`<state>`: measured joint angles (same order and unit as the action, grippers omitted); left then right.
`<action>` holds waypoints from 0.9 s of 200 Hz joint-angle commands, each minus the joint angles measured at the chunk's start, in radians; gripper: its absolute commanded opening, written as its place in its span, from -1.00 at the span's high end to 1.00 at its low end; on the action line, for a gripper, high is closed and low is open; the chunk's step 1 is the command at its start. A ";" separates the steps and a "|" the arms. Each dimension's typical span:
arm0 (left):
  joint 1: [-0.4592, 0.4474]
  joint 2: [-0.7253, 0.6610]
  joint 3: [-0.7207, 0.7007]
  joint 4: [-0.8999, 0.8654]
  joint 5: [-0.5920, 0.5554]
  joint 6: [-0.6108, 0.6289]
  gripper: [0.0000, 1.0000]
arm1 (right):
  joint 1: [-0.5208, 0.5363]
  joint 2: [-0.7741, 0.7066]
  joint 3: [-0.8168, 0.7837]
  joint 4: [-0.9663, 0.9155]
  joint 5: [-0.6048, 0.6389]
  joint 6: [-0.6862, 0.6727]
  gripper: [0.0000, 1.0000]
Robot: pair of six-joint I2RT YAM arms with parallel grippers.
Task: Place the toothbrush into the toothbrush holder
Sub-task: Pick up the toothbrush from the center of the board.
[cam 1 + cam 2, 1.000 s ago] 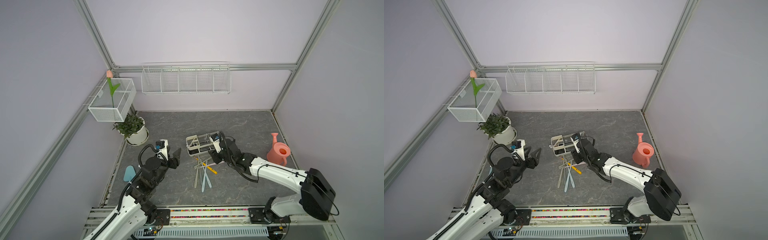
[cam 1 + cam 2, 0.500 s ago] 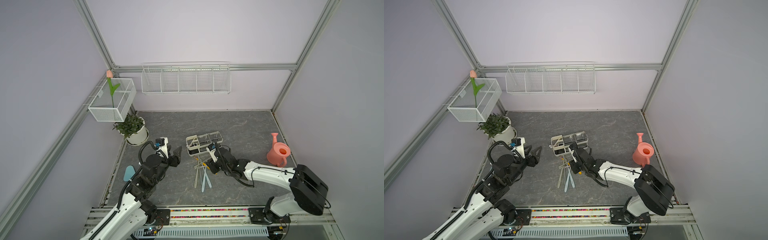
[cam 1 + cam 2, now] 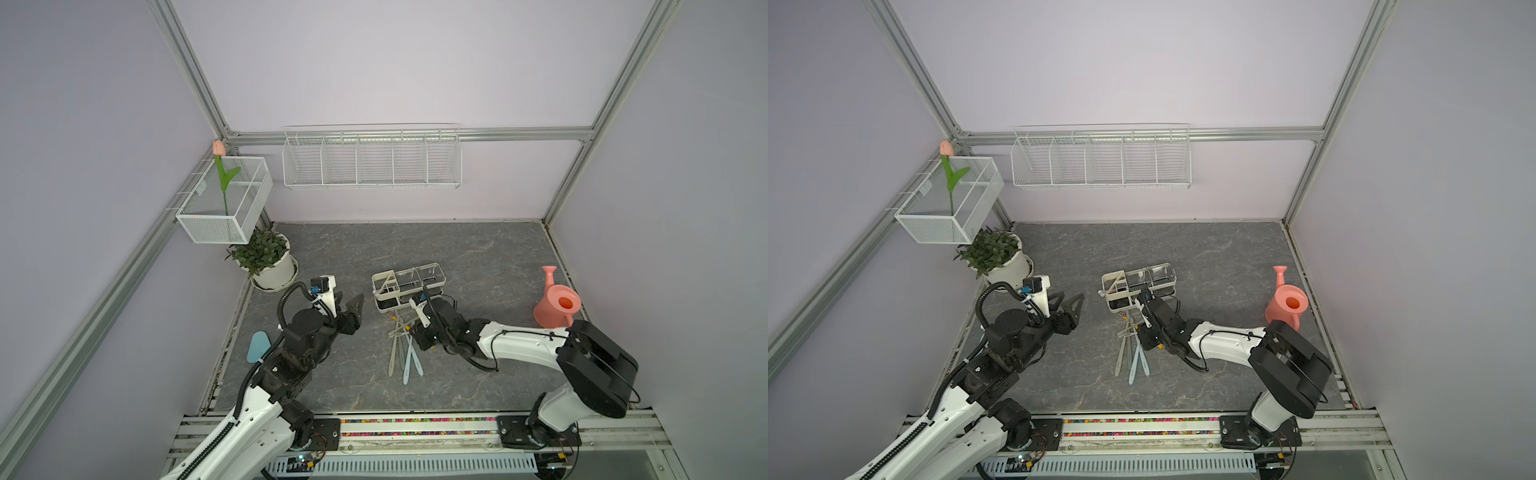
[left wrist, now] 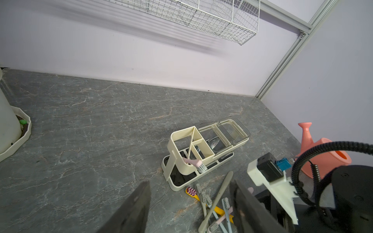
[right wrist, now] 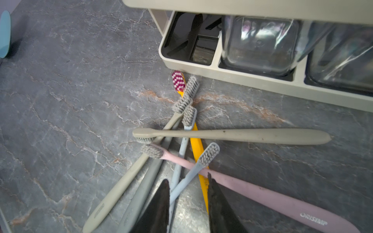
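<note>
Because the right jaws stand narrow but unclamped at the bottom centre of the right wrist view with two handles between them, a double pick looks the likeliest slip: the blue brush [image 5: 193, 171] lies against one jaw and a second blue brush [image 5: 180, 153] runs just beside it. The yellow brush [image 5: 196, 147] and the pink brush [image 5: 262, 193] pass under or right beside the other jaw, so a squeeze could pinch one or skid off it. A grey brush [image 5: 232, 136] lies across the pile [image 3: 401, 353] in mid frame; lifting anything beneath it would probably flick it aside. Slim handles may also twist in a grip. All lie flat on the counter [image 3: 478, 257] just in front of the holder [image 5: 262, 85], with one other brush already in it. A lift that swings wide could also knock the holder, which stands close.

The left jaws hang wide and hold nothing at the bottom of the left wrist view, well apart from the pile.

Past the pile, the holder's cream bin [image 4: 182, 134] carries a slanted brush [image 4: 190, 145], head hanging over the front wall; it could block a newcomer. The two clear cups [image 4: 232, 131] show nothing inside. Farther off, at the right of a top view, the watering can [image 3: 548, 311] hides its contents. At upper left a pot [image 3: 272, 274] holds a plant [image 3: 259, 249], the mesh box [image 3: 220, 228] a tulip [image 3: 224, 183], and the wall basket [image 3: 374, 166] looks bare.
</note>
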<state>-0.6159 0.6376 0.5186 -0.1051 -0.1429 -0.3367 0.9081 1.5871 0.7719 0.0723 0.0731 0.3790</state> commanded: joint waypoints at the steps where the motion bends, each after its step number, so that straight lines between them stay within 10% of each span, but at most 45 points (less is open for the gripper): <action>1: -0.003 -0.010 0.031 -0.015 0.003 -0.015 -0.32 | 0.010 0.021 -0.019 0.038 -0.016 0.042 0.31; 180: -0.003 -0.038 0.026 -0.038 0.011 -0.018 -0.32 | 0.023 0.125 0.035 0.005 0.016 0.054 0.60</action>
<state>-0.6159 0.6125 0.5186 -0.1333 -0.1390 -0.3374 0.9249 1.6978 0.7986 0.1032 0.0669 0.4236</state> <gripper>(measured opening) 0.659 0.247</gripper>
